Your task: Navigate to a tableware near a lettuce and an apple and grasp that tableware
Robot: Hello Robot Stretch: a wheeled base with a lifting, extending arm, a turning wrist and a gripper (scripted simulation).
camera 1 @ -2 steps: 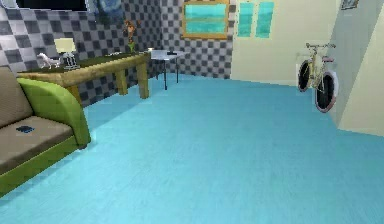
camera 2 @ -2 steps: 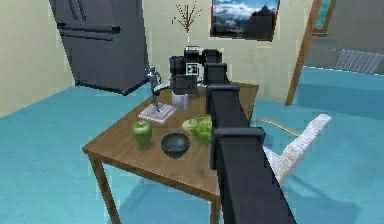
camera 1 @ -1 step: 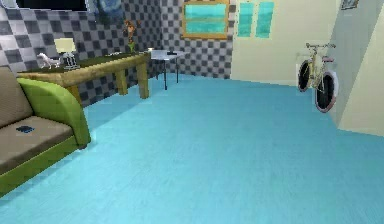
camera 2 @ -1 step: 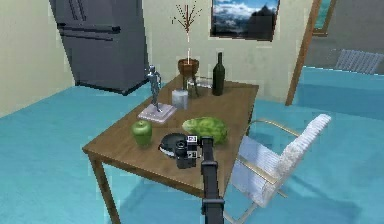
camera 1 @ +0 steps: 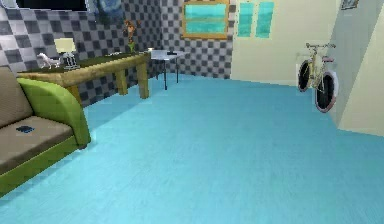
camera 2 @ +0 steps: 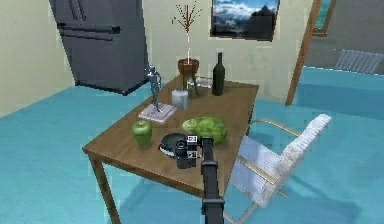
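Navigation looks done. The end effector is at a dark round dish on the brown wooden tabletop, between a round green apple and a leafy green lettuce. I cannot tell whether it grasps anything, so the grasp is likely still to do.

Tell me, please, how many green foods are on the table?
2: an apple toward the left edge of the table, and a lettuce to its right in the arm side view, near the gripper. The arm may hide more.
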